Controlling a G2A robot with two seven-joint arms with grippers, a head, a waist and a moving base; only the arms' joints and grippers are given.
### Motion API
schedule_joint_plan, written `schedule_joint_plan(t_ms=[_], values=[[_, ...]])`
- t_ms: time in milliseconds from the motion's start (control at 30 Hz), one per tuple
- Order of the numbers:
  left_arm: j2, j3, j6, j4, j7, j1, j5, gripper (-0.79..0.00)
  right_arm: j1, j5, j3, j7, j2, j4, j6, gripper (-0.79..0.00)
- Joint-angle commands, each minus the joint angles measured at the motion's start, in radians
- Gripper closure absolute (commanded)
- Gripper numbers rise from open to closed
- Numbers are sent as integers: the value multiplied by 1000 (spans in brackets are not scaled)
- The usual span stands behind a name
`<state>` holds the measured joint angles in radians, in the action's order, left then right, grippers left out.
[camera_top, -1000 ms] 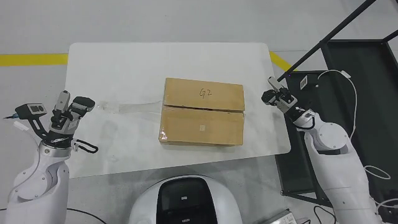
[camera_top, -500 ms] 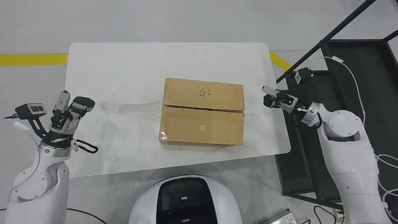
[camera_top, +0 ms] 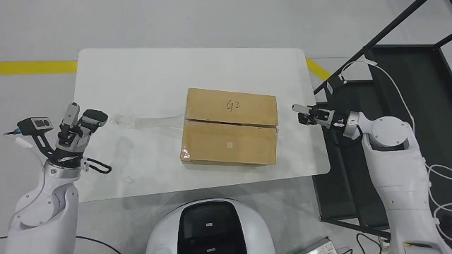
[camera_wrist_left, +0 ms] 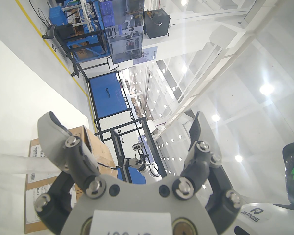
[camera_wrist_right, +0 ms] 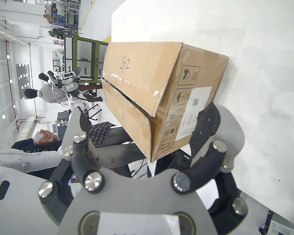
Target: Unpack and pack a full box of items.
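Closed box [camera_top: 230,127], long axis left–right; right gripper [camera_top: 296,111] nearer, facing its short end, spread wide, empty (left gripper [camera_top: 82,117] likewise, well apart)

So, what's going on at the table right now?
Nothing is being held yet. A closed cardboard box sits in the middle of the white table, its top flaps shut. The right hand is open and faces the box's right end, close to it but not touching. The left hand is open too, by the table's left edge, well away from the box.
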<state>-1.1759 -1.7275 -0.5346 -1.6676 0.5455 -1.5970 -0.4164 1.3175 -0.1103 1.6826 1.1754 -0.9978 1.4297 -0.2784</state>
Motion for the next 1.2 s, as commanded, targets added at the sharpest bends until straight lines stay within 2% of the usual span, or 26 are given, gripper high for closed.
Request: schedule_joint_plan(t_ms=[0,267,400,567,1167], values=[[0,0,0,0,0,0,0,-785,0,0,0,0,0,0,0,-785],[0,0,0,0,0,0,0,-785,5,-5,-17,3,-1,2,-11,-785],[0,0,0,0,0,0,0,-785,-8,-57,-60,77,-2,-26,-92,-785],[0,0,0,0,0,0,0,-785,-22,-223,-94,176,-4,-82,-191,-785],[0,0,0,0,0,0,0,-785,-39,-216,-228,143,11,-115,-223,-785]])
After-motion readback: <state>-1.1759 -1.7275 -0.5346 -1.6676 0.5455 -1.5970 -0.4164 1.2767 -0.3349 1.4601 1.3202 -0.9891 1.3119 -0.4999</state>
